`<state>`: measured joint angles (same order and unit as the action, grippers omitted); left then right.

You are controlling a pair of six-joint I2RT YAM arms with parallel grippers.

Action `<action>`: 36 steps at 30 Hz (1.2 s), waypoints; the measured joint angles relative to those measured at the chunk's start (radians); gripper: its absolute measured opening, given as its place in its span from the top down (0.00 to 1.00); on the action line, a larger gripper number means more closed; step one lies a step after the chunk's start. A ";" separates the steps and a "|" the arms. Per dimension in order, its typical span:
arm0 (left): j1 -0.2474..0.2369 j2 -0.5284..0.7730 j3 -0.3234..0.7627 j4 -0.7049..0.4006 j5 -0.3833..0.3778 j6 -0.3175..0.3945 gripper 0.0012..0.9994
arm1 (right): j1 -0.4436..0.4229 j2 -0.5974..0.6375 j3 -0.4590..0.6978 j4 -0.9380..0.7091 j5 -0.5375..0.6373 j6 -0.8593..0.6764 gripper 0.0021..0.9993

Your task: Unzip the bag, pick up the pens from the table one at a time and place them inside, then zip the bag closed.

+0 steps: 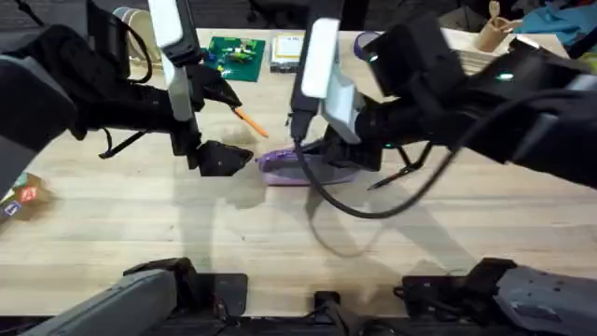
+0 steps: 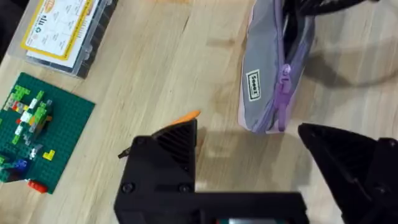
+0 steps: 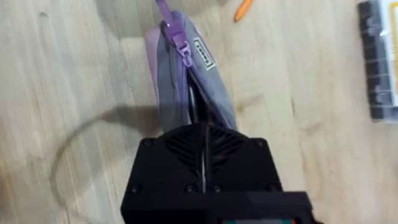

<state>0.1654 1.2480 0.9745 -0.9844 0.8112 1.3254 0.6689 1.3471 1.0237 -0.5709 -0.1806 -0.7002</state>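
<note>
The bag (image 1: 297, 168) lies on its side near the centre of the table (image 1: 140, 224), its long axis running roughly 9 to 3 o'clock in the overhead view. In the left wrist view the bag (image 2: 264, 81) shows a grey-lavender panel with a small white label (image 2: 253, 85), and the purple pull tab (image 2: 283, 84) sits at the end of the bag nearer the left gripper. The zipper mouth is parted along most of its length, and a dark gap shows in the right wrist view (image 3: 194, 102); the contents of the bag cannot be made out. The right gripper (image 3: 203, 146) has its fingers pressed together at the open mouth, at the end far from the pull tab (image 3: 177, 40); whether anything is pinched between them cannot be told. The left gripper (image 2: 249, 149) stands with fingers spread wide, holding nothing, just beside the tab end of the bag, at about 9 o'clock from it in the overhead view (image 1: 222, 159). The orange pen (image 1: 250, 120) lies on the table at about 11 o'clock from the bag, apart from it and next to a left finger (image 2: 177, 140). Toward 12 o'clock are a green brick baseplate (image 1: 235, 54) bearing small bricks and a clear compartment box (image 1: 286, 51) with a yellow-edged label.
</note>
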 joint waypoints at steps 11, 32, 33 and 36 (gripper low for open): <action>0.000 0.000 0.000 0.000 0.000 0.000 0.01 | 0.000 0.130 0.002 0.064 -0.011 -0.004 0.97; 0.000 0.000 0.000 0.000 0.000 0.000 0.01 | -0.007 0.218 0.003 0.063 -0.119 -0.003 0.00; 0.000 0.000 0.000 0.000 0.000 0.000 0.01 | -0.007 0.218 0.004 0.063 -0.119 -0.003 0.00; 0.000 0.000 0.000 0.000 0.000 0.000 0.01 | -0.007 0.218 0.004 0.063 -0.119 -0.003 0.00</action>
<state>0.1654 1.2480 0.9745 -0.9840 0.8108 1.3254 0.6617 1.5646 1.0275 -0.5083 -0.2993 -0.7036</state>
